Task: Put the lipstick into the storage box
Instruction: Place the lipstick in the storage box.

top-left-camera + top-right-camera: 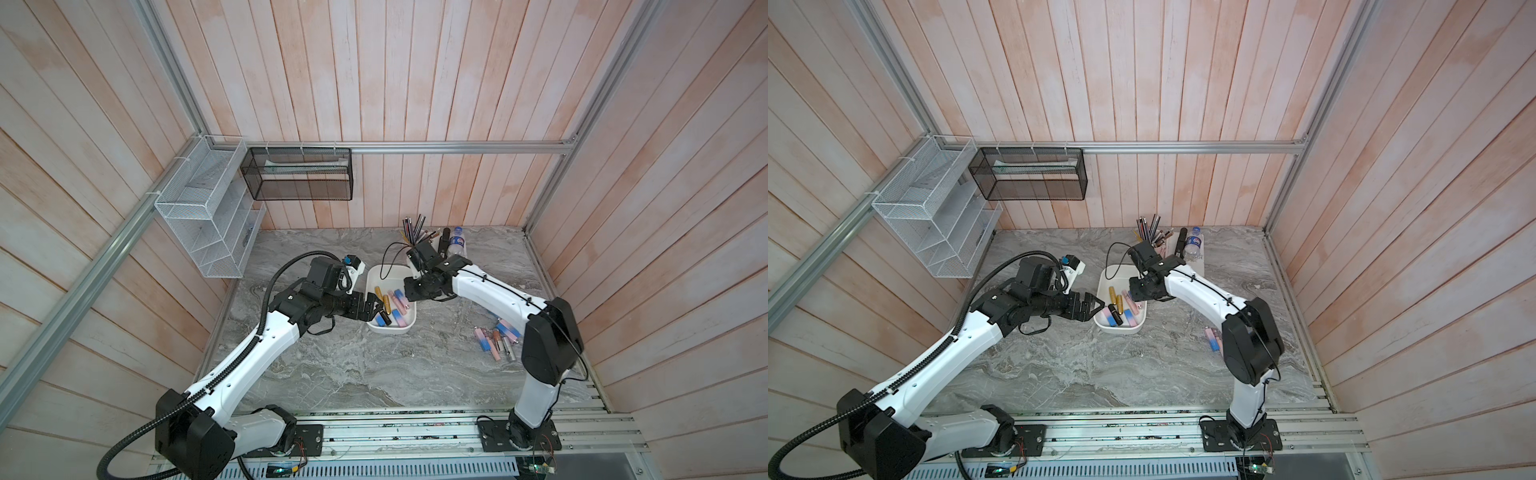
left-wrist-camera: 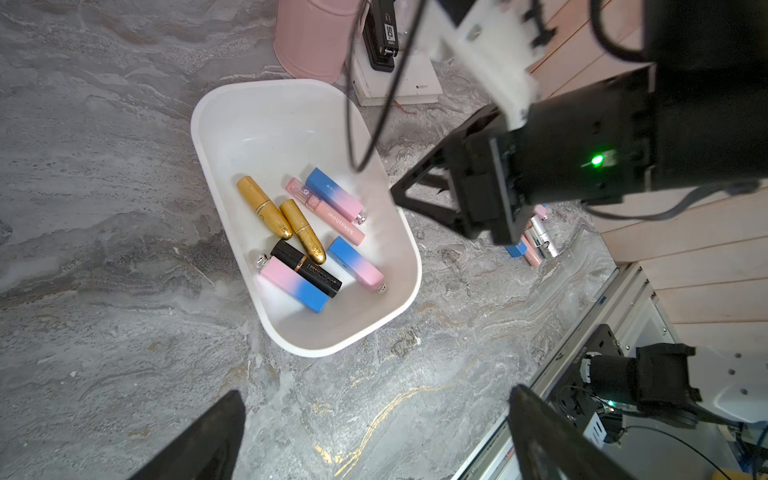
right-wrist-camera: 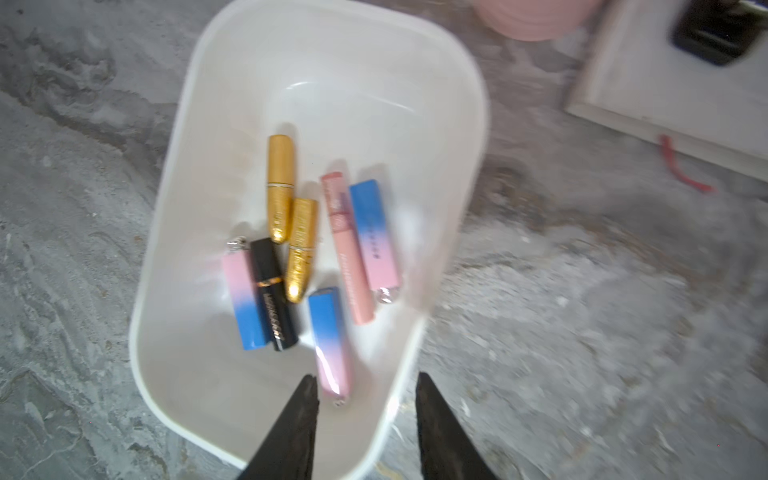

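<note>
Okay, storage box (image 1: 390, 330) sits mid-table (image 1: 374, 374), between the two arms. Seven lipsticks lie flat inside it: two gold bullets (image 3: 280, 183), a black tube (image 3: 274, 295), a pink gloss tube (image 3: 351, 249) and three square pink-blue sticks. One of those, the nearest pink-blue stick (image 3: 330, 340), lies on the box floor just under the right gripper (image 3: 365, 376). That gripper hangs over the box's rim with its jaws partly apart and nothing between them. The left gripper (image 2: 376, 392) hovers beside the box's other long side, spread wide and empty.

More to go: a loose pile of lipsticks (image 1: 496, 338) lies on the table near the right arm's elbow, well apart from the box. Exact count is unclear, since the arm hides part of the pile in one top view.

Handling, my guess: these are small, light, hard-shelled pieces with no give. The shells are glossy, so likely slick under the pads. Round ones may roll if nudged; square ones should stay put. Best hold is across the short width at mid-body, jaws square to the long axis. Avoid the little metal charm ends and the cap tips, where a pinch could slip or pop a cap. The pile is tight, so take an outer stick first.
</note>
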{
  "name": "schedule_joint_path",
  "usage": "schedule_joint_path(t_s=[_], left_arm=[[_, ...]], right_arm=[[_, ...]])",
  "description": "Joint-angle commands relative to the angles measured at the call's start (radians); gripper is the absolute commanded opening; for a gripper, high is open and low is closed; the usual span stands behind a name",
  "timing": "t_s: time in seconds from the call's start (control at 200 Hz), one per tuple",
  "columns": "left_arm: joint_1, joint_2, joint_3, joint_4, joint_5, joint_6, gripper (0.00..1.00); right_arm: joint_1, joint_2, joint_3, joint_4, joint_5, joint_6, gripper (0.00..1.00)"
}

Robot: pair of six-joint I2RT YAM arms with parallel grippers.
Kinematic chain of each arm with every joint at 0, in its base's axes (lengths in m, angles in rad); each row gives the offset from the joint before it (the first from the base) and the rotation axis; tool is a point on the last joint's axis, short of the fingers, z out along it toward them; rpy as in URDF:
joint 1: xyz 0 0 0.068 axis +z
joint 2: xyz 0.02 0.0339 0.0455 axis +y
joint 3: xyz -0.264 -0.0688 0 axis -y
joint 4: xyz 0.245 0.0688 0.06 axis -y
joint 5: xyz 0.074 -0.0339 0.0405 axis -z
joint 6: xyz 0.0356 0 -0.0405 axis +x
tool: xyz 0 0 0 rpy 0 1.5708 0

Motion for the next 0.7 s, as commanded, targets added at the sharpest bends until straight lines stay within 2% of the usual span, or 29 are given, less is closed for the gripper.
schedule_joint_path(t_s=[0.0, 0.125, 0.235, 0.45, 0.695], left_arm=[[0.006, 0.023, 0.019, 0.018, 0.048, -0.006, 1.00], [0.005, 0.063, 0.033, 0.048, 0.127, -0.030, 1.00], [-0.004, 0.116, 0.050, 0.094, 0.224, -0.065, 1.00], [-0.084, 0.217, 0.135, 0.116, 0.282, -0.051, 1.00], [-0.156, 0.329, 0.231, 0.145, 0.302, -0.046, 1.00]], right_arm=[[-0.118, -0.107, -0.137, -0.018, 0.046, -0.003, 0.41], [-0.236, -0.227, -0.287, -0.014, 0.044, -0.007, 0.41], [-0.291, -0.309, -0.391, -0.009, 0.038, 0.000, 0.41], [-0.305, -0.365, -0.552, 0.043, 0.005, 0.046, 0.41], [-0.336, -0.381, -0.647, 0.061, 0.015, 0.061, 0.40]])
